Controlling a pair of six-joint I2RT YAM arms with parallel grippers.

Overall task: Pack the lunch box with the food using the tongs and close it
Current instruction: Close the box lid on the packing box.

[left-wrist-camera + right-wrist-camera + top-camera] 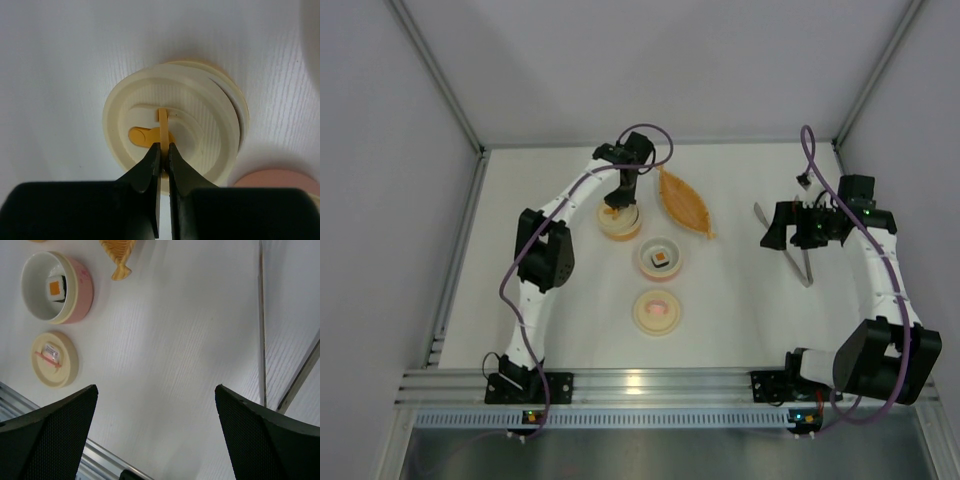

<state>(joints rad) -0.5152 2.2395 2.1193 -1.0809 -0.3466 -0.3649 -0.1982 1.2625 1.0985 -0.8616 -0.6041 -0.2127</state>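
Note:
My left gripper [623, 198] [164, 146] is shut on the thin orange strap handle [163, 125] of a round cream lid [200, 140]. The lid sits slightly askew on a cream lunch box tier [619, 226]. A white sushi-like roll [661, 259] [56, 286] with an orange centre lies in the pink lunch box bowl [645, 262] [82, 295]. The silver tongs [803, 270] lie on the table at the right, partly under my right gripper [770, 232] [156, 387], which hangs open and holds nothing.
An orange boat-shaped dish [685, 203] [119, 255] lies right of the left gripper. A second cream lid with a pink strap [658, 311] [53, 358] rests near the front. An aluminium rail [650, 385] runs along the near edge, and white walls enclose the table.

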